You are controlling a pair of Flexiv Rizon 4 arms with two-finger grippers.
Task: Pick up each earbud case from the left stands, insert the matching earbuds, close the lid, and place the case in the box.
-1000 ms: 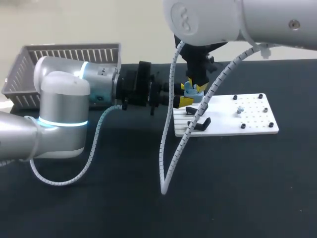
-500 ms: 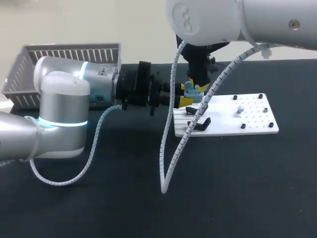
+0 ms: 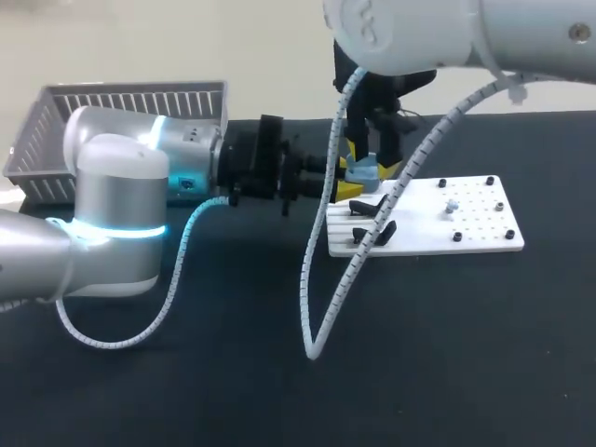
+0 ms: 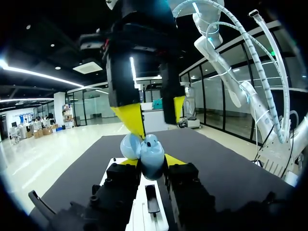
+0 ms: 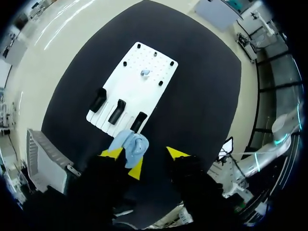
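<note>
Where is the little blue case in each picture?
Head view: the blue case is near the middle, at the tip of the left pincer.
Left wrist view: the blue case is held between that pincer's own fingers.
Right wrist view: the blue case is beside one finger of the open right pincer.
Shared landmark: the white board with black stands.

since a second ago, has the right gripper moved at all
Yes. The right gripper has opened, and its fingers now stand apart over the blue case.
</note>
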